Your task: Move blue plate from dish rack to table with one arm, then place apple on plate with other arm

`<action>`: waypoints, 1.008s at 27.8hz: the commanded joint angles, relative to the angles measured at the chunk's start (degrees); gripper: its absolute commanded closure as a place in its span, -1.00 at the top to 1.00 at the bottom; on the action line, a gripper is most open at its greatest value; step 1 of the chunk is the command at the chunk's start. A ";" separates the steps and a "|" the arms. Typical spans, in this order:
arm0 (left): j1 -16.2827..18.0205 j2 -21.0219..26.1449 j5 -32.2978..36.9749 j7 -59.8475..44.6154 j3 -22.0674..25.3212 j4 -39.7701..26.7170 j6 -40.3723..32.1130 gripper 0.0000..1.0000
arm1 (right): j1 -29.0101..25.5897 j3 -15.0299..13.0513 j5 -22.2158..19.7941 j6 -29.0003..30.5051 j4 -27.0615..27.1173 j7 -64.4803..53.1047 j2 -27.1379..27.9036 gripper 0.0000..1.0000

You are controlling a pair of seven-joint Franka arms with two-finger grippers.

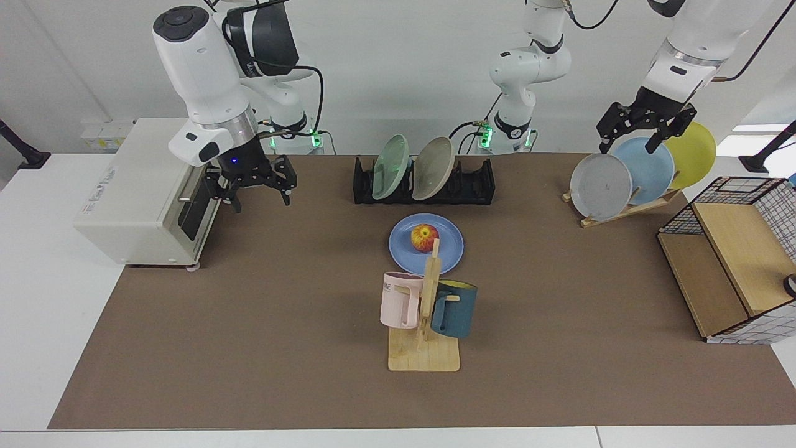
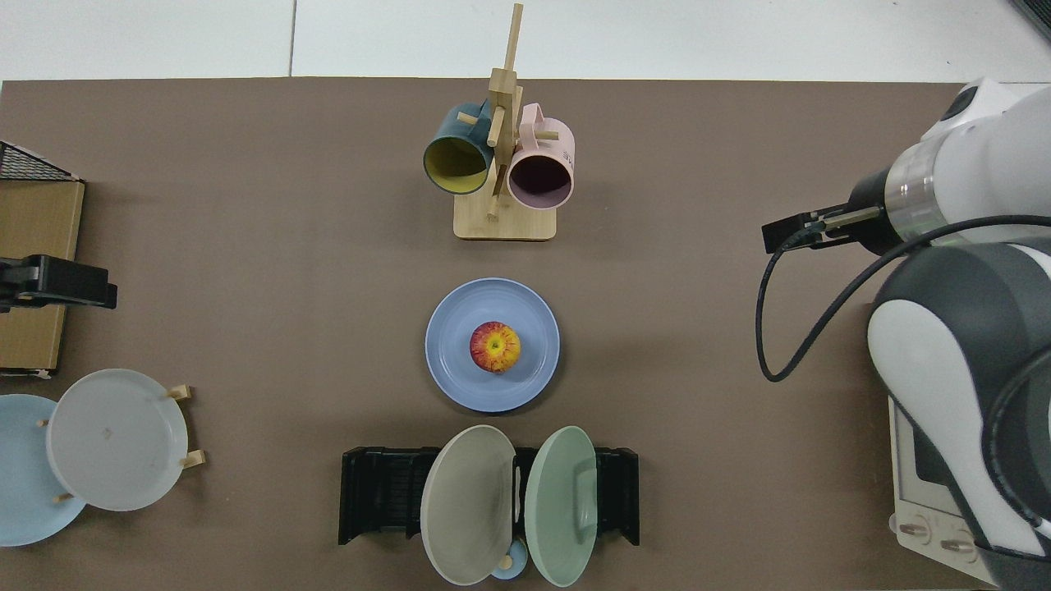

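The blue plate lies flat on the brown mat of the table, just in front of the black dish rack. The red-and-yellow apple sits in the plate's middle. My right gripper hangs open and empty above the mat beside the toaster oven, far to the view's left of the plate. My left gripper waits open above the wooden plate stand, holding nothing.
A green plate and a beige plate stand in the dish rack. A mug tree with a pink and a dark blue mug stands close in front of the blue plate. A toaster oven, a wooden plate stand and a wire crate line the sides.
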 commanded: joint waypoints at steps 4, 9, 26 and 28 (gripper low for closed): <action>0.54 -0.01 0.92 0.22 -0.63 0.99 -1.30 1.00 | -3.96 0.82 -0.25 -3.78 -1.38 -2.27 -3.42 1.00; 0.54 -0.01 0.84 0.22 -0.63 0.99 -1.30 1.00 | -7.03 0.82 -0.34 -6.95 -1.47 -5.17 -4.91 1.00; 0.54 -0.01 0.84 0.22 -0.54 0.99 -1.30 1.00 | -8.27 0.99 -2.54 -4.58 -6.30 -1.57 -8.17 1.00; 0.54 -0.01 0.92 0.22 -0.54 0.99 -1.30 1.00 | -8.18 0.99 -2.54 -4.67 -6.30 -1.48 -8.17 1.00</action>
